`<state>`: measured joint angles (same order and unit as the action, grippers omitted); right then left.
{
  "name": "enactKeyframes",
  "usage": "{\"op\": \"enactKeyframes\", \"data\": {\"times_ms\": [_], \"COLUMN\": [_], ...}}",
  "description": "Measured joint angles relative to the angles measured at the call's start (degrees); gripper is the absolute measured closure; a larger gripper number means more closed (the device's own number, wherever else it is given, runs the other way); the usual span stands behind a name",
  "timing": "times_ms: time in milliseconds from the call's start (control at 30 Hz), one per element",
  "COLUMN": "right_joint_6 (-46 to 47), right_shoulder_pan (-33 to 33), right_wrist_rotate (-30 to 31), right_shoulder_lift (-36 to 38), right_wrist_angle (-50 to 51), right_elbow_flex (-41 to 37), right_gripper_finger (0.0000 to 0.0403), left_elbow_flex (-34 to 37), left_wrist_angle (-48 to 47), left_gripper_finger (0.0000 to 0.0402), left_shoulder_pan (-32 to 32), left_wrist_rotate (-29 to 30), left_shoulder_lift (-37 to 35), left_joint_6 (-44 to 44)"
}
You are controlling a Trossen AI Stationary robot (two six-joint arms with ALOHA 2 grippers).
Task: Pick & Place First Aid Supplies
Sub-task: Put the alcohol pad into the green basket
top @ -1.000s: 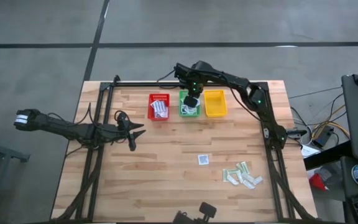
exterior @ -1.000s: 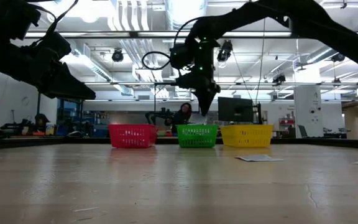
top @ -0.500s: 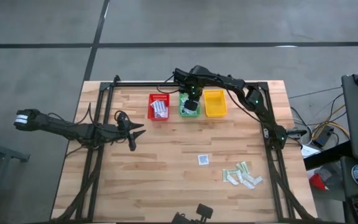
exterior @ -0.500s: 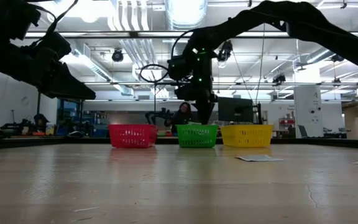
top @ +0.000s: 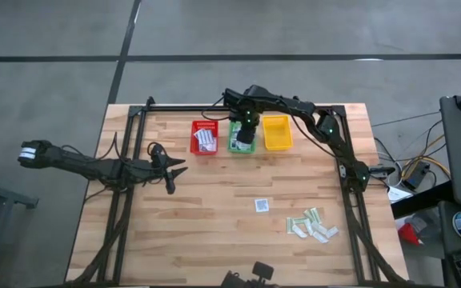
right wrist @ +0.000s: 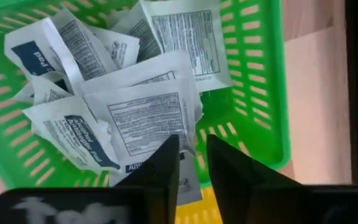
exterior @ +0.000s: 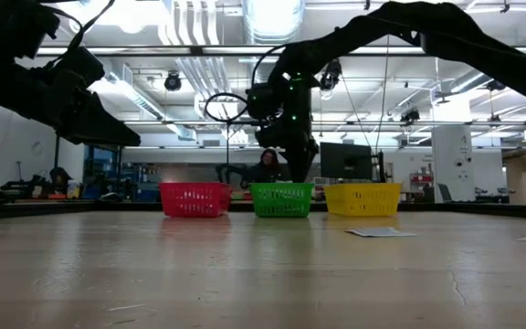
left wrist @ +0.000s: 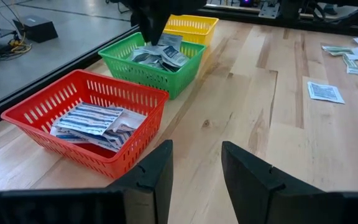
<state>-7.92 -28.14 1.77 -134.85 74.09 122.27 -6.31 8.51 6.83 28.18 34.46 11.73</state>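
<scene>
At the table's left edge, the left gripper (top: 172,171) hung idle with fingers spread. Farther along, the red basket (top: 204,138) held blue-striped packets (left wrist: 92,121); the green basket (top: 242,136) held square white-blue packets (right wrist: 135,112), and over these the right gripper (right wrist: 191,163) hovered, fingers slightly parted, pinching nothing. The yellow basket (top: 277,133) stood beside it. One square packet (top: 261,205) and beige strips (top: 313,225) lay on bare wood.

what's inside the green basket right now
The green basket holds a loose pile of white square packets with printed text, some blue-marked. The right gripper reaches in over them. Packets lower down and part of the basket floor are covered.
</scene>
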Motion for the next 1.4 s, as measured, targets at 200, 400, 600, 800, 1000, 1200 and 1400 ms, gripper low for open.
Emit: {"op": "enactKeyframes", "data": {"times_ms": [200, 400, 600, 800, 1000, 1200, 1400], "right_joint_6": [-3.15, -4.51, -8.85, -10.49, -9.44, -2.15, 5.47], "right_shoulder_pan": [0.00, 0.27, 4.16, 11.84, 20.83, 26.92, 30.13], "right_wrist_rotate": [4.67, 5.27, -6.76, -14.18, -14.57, -14.41, -13.63], "right_shoulder_lift": [0.14, 1.59, 6.88, 16.51, 26.98, 35.84, 40.09], "right_wrist_angle": [0.54, 1.61, 10.65, 14.04, 10.78, 1.47, -8.79], "right_elbow_flex": [2.22, 7.19, 10.03, 4.91, -6.29, -21.02, -32.19], "right_gripper_finger": [0.0289, 0.0288, 0.0304, 0.0318, 0.0327, 0.0335, 0.0327], "left_elbow_flex": [0.00, 0.00, 0.00, 0.00, 0.00, 0.00, 0.00], "left_wrist_angle": [0.00, -0.01, -0.04, -0.10, -0.37, -0.49, -0.50], "left_gripper_finger": [0.0268, 0.0268, 0.0268, 0.0268, 0.0268, 0.0268, 0.0268], "left_shoulder_pan": [0.02, 0.01, 0.00, 0.02, 0.00, 0.00, 0.02], "left_wrist_rotate": [-0.02, -0.02, -0.02, -0.01, 0.00, 0.00, 0.00], "left_shoulder_lift": [0.00, 0.00, -0.02, -0.02, 0.09, 0.07, 0.09], "left_joint_6": [0.00, 0.02, 0.04, -0.07, -0.11, -0.13, -0.11]}}
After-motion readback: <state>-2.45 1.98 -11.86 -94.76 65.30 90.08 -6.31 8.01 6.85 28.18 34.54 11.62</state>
